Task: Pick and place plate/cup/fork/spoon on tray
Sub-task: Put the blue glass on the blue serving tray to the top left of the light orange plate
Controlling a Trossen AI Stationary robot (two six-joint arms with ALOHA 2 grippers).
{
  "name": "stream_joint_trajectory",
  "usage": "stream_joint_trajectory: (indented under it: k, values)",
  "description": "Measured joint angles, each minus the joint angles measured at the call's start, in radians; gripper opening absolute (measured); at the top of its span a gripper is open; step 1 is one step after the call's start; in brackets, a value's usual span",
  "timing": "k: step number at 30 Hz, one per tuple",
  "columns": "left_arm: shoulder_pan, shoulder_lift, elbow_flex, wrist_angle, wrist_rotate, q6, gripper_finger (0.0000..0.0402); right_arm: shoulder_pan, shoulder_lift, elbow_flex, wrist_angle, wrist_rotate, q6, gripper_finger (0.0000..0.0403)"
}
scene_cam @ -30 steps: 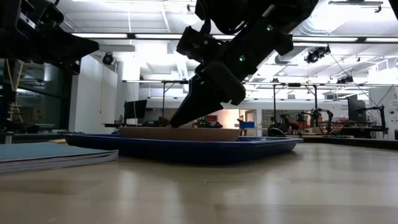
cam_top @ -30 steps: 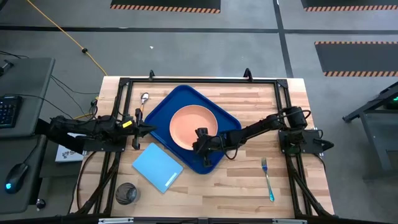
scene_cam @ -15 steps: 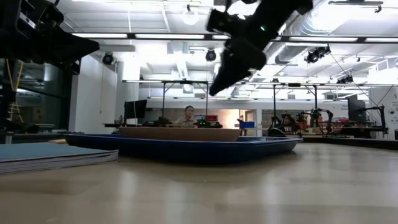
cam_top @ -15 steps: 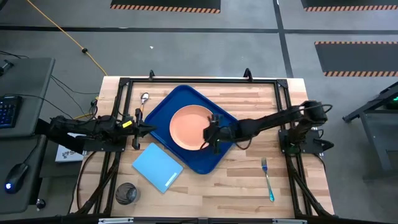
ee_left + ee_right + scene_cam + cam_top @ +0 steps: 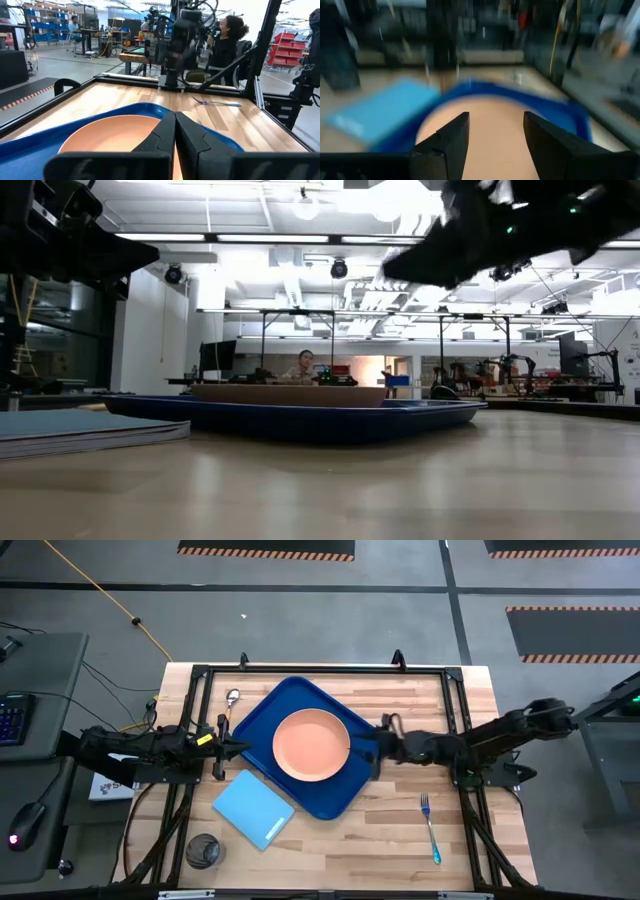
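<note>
Plate: lay in the tray; we judged that step done. Right gripper: fingers spread, empty, above the tray's right edge. Left gripper: pressed shut, waiting at the tray's left edge. Fork, spoon, cup: on the table, only our high view showing all three. Next: reach the nearby fork.
</note>
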Motion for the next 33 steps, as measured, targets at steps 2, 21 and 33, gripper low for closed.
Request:
stream_joint_trajectory:
  k: [2,21,33]
  values:
    - [0.000,0.000,0.000,0.000,0.000,0.000,0.0000,0.000,-0.021,-0.037,0.121,-0.002,-0.025,0.0179]
    - [0.000,0.005,0.000,0.204,0.025,-0.042,0.0000,-0.001,-0.020,-0.044,0.184,-0.035,-0.012,0.0179]
    - [-0.039,0.351,0.209,0.216,0.123,-0.027,0.0109,-0.001,-0.020,-0.044,0.165,-0.016,-0.008,0.0179]
